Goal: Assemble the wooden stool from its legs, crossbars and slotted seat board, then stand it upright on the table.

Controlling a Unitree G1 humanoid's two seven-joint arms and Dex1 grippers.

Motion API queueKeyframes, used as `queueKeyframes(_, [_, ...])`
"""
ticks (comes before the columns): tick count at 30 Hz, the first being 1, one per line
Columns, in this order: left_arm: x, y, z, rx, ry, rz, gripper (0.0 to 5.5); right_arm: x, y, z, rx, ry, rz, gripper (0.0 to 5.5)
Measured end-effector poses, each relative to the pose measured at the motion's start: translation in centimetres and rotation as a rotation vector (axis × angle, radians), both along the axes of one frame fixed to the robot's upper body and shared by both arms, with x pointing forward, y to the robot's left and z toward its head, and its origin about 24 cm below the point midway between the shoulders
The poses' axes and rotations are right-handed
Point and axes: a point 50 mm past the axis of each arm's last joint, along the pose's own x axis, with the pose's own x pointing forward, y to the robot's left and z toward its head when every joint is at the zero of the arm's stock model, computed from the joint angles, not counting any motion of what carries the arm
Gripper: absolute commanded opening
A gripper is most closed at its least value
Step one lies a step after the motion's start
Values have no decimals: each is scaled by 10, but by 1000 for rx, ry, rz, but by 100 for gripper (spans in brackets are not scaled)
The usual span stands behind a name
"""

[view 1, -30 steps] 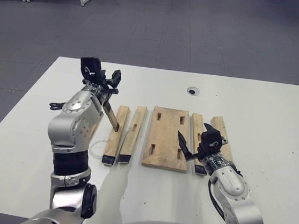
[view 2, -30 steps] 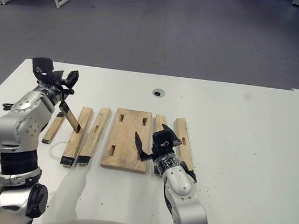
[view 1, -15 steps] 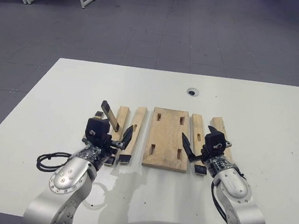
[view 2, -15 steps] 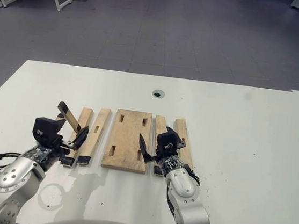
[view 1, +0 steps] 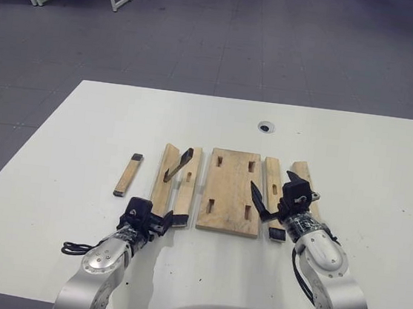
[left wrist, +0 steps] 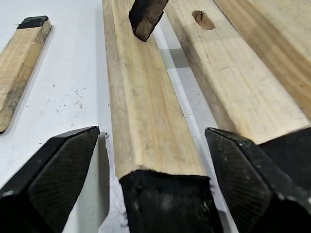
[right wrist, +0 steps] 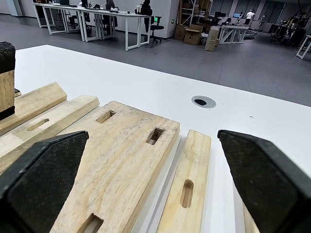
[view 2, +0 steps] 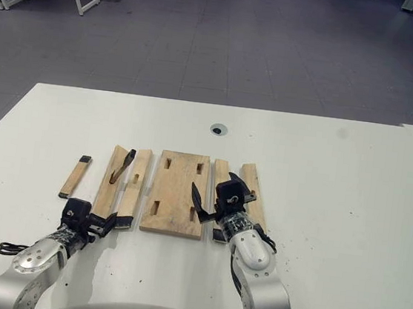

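The seat board [view 1: 231, 191] lies flat at the middle of the table [view 1: 368, 173], its near end closer to the near edge than its far end is to the far edge. Two legs lie along each of its long sides, parallel to it. The inner left leg [view 1: 186, 182] and the outer left leg [view 1: 162, 183] have a thin strip of table between them. The inner right leg [view 1: 272, 178] and the outer right leg [view 1: 302, 180] lie on the other side.

A tilted crossbar [view 1: 178, 165] stands up from the outer left leg (what props it up I cannot tell). A flat crossbar [view 1: 127, 174] lies apart, toward the left edge. The whole set sits well in from the left and right edges, and a cable hole [view 1: 266, 126] lies beyond the board toward the far edge.

The left gripper [left wrist: 150, 133] is low near the near edge, its jaws spread wide either side of the outer left leg's black-capped end, gripping nothing. The right gripper [right wrist: 151, 136] is spread wide too, holding nothing, over the inner right leg, just beside the board's right edge.
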Motion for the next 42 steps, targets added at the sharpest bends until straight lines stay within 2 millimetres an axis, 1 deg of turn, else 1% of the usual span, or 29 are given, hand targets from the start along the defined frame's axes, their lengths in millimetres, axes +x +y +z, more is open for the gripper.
queueKeyframes(1, [1, 0, 0, 1, -2, 0, 403, 0, 0, 0, 0, 0, 0, 491])
queueKeyframes(4, [1, 1, -4, -1, -2, 12, 363, 0, 0, 0, 0, 0, 0, 491])
queueKeyframes(10, [-1, 0, -10, -11, -3, 32, 250, 1, 0, -1, -2, 3, 1, 491])
queueKeyframes(13, [-1, -3, -11, -21, -5, 44, 208, 1, 0, -1, -2, 4, 1, 491])
queueKeyframes(20, [3, 1, -11, -21, -24, 76, 206, 1, 0, -1, -3, 3, -3, 491])
queueKeyframes(22, [9, 13, -5, 5, -62, 167, 206, 6, -5, 0, -12, 2, -27, 491])
queueKeyframes(23, [14, 21, 2, 22, -98, 217, 206, 11, -11, 2, -19, -5, -50, 491])
queueKeyframes(24, [26, 28, 17, 30, -180, 261, 206, 18, -18, 6, -21, -16, -77, 491])
queueKeyframes(25, [41, 29, 40, 3, -294, 271, 206, 26, -25, 12, -10, -33, -98, 491])
queueKeyframes(26, [59, 22, 69, -65, -434, 244, 206, 34, -32, 19, 11, -42, -121, 491])
queueKeyframes(27, [73, 10, 95, -158, -546, 178, 206, 41, -38, 24, 62, -33, -131, 491])
queueKeyframes(28, [81, 0, 107, -290, -565, 117, 206, 46, -40, 26, 172, 18, -120, 491])
queueKeyframes(29, [87, -9, 113, -413, -556, 51, 206, 50, -40, 29, 282, 56, -91, 491])
queueKeyframes(30, [90, -17, 116, -505, -535, -7, 206, 54, -38, 33, 377, 80, -49, 491])
queueKeyframes(32, [93, -31, 119, -683, -472, -131, 206, 60, -31, 48, 607, 123, 104, 491])
queueKeyframes(34, [93, -36, 115, -780, -413, -183, 206, 62, -25, 58, 756, 148, 227, 491])
queueKeyframes(35, [92, -39, 113, -857, -369, -223, 206, 63, -23, 64, 858, 173, 309, 491])
queueKeyframes(37, [90, -45, 114, -992, -309, -306, 206, 64, -20, 77, 996, 195, 440, 491])
queueKeyframes(39, [88, -54, 120, -1109, -264, -406, 206, 63, -18, 90, 1102, 216, 551, 491])
queueKeyframes(40, [86, -58, 127, -1170, -241, -481, 206, 62, -17, 97, 1160, 245, 618, 491])
queueKeyframes(42, [78, -69, 143, -1260, -201, -648, 206, 60, -14, 107, 1194, 311, 704, 491])
